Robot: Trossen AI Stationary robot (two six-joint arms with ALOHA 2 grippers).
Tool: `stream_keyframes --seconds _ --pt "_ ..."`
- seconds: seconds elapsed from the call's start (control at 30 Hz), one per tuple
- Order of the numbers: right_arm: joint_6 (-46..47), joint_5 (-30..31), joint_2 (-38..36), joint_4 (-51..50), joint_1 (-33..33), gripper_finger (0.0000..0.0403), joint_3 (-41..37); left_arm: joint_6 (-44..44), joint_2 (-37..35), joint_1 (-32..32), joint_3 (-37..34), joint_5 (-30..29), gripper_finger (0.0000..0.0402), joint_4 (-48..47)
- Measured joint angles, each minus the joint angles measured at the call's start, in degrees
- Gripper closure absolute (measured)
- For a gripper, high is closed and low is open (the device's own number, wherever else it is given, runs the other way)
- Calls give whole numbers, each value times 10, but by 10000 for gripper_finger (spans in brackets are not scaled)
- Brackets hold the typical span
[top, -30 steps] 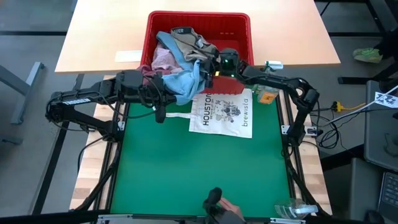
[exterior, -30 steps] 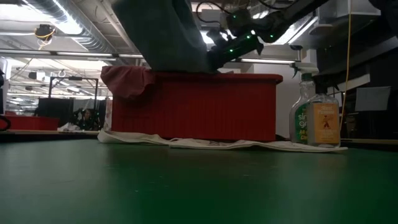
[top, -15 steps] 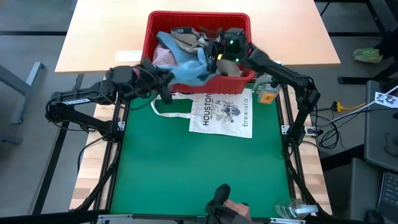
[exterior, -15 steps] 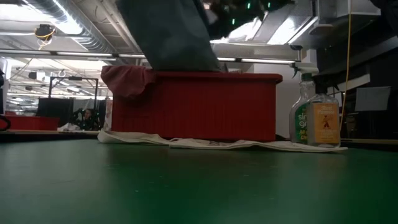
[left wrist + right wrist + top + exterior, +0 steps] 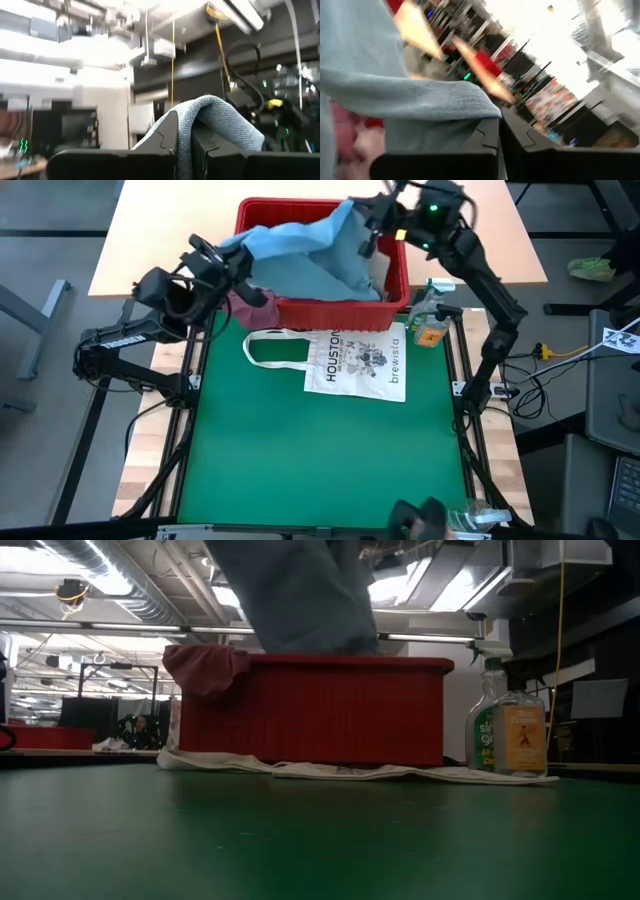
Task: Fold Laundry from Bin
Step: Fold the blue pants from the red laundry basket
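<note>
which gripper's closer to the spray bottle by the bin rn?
Right. The right gripper hangs above the bin's far right corner, near the spray bottle; the left gripper is at the bin's left side.

Tote bag (image 5: 357, 362) before bin (image 5: 398, 278)

Light blue garment (image 5: 300, 595) cut off by the low view's top edge — bin (image 5: 390, 280) contents mostly hidden beneath it

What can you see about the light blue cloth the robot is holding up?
The light blue cloth is a soft, knitted-looking garment. It is lifted and stretched over the red bin, with its lower part hanging down into it. The left gripper pinches one end and the right gripper pinches the other, both shut on it. In the low view it hangs as a broad grey-blue sheet.
</note>
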Motion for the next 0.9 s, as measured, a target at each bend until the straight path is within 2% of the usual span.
stream_keyframes --seconds 0.23,0.47,0.63,0.73,0.9 --pt "0 -9 -28 -21 0 400 10 10 0 22 0 68 392 62" --pt "1 -11 -56 -8 0 401 11 10 0 45 0 72 392 91" --pt "1 -11 -77 -7 0 401 12 10 0 56 0 128 392 99" --pt "2 -13 -98 -21 2 401 12 9 -6 48 0 135 392 97" --pt "34 -77 -137 -65 2 402 12 -9 -14 10 0 168 392 77"
